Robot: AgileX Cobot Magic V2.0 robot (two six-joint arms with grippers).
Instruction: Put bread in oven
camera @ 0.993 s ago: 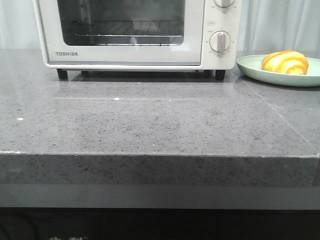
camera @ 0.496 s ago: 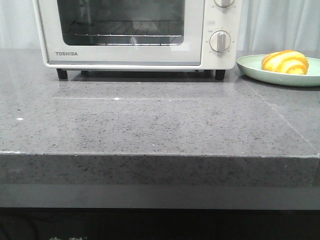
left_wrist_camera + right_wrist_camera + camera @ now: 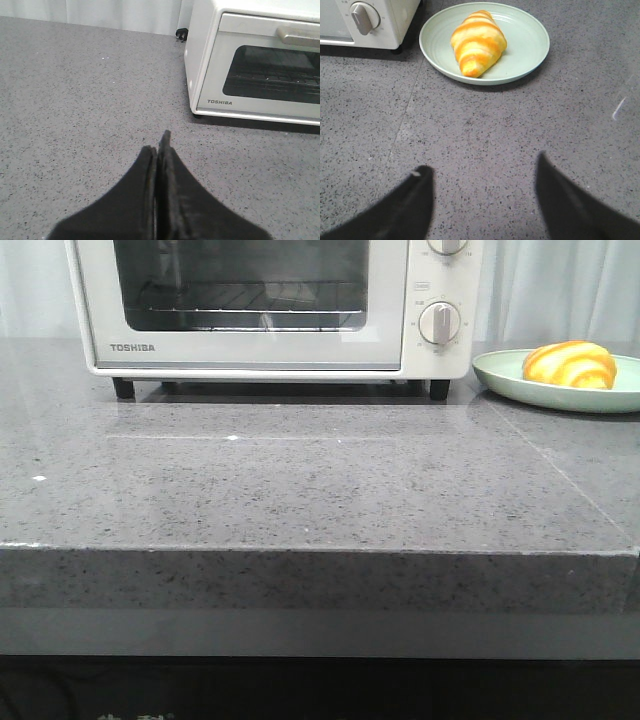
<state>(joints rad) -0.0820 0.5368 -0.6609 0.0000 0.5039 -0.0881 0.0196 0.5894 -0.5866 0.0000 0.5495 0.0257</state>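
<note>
The bread (image 3: 569, 364) is a golden roll with orange stripes. It lies on a pale green plate (image 3: 500, 375) at the right of the counter, and shows in the right wrist view (image 3: 477, 43). The cream TOSHIBA oven (image 3: 270, 305) stands at the back with its glass door closed; it also shows in the left wrist view (image 3: 255, 65). My left gripper (image 3: 159, 145) is shut and empty over bare counter, to the left of the oven. My right gripper (image 3: 482, 167) is open and empty, short of the plate (image 3: 530, 45). Neither gripper shows in the front view.
The grey speckled counter (image 3: 320, 490) has a front edge low in the front view. The oven's dial (image 3: 364, 16) sits close to the plate's left. A pale curtain (image 3: 560, 290) hangs behind the counter.
</note>
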